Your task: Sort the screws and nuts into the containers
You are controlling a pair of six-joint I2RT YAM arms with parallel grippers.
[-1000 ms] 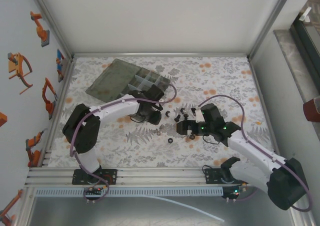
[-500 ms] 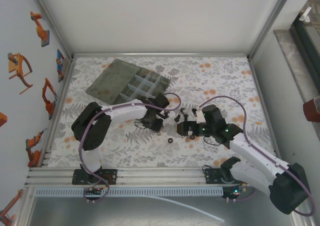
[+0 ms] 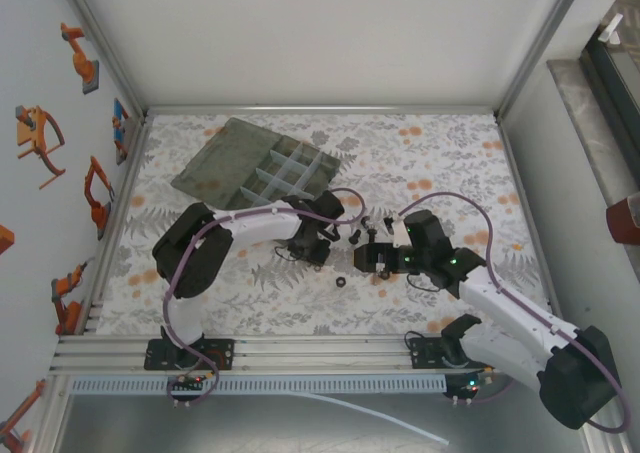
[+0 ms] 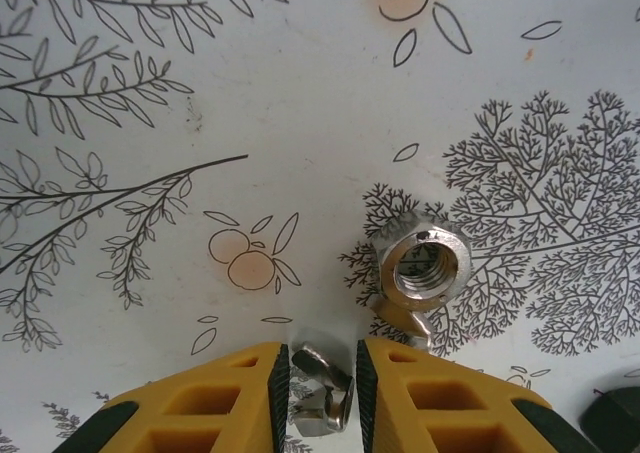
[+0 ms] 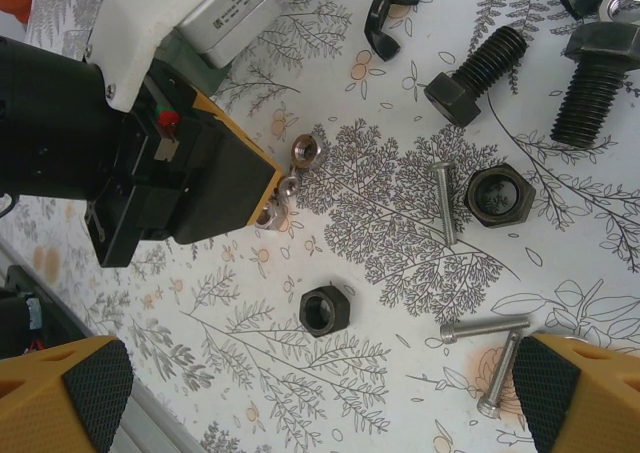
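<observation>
Steel wing nut [image 4: 322,393], mid-table beside a hex nut [image 4: 423,266], between the closing fingers of the narrow left gripper [image 4: 322,371]; right gripper [image 5: 320,398] wide; lift straight, grip firm, toward the far-left box [image 3: 290,168].

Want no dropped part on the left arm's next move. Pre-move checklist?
1. Silver wing nut between the left fingers: ok, one finger close against each side.
2. Grip firm enough to lift: cannot tell.
3. Silver hex nut apart from those fingers: ok, it lies ahead of them with a gap.
4. Organiser box lid open, compartments exposed: ok.
5. Right gripper open and holding nothing: ok.
</observation>
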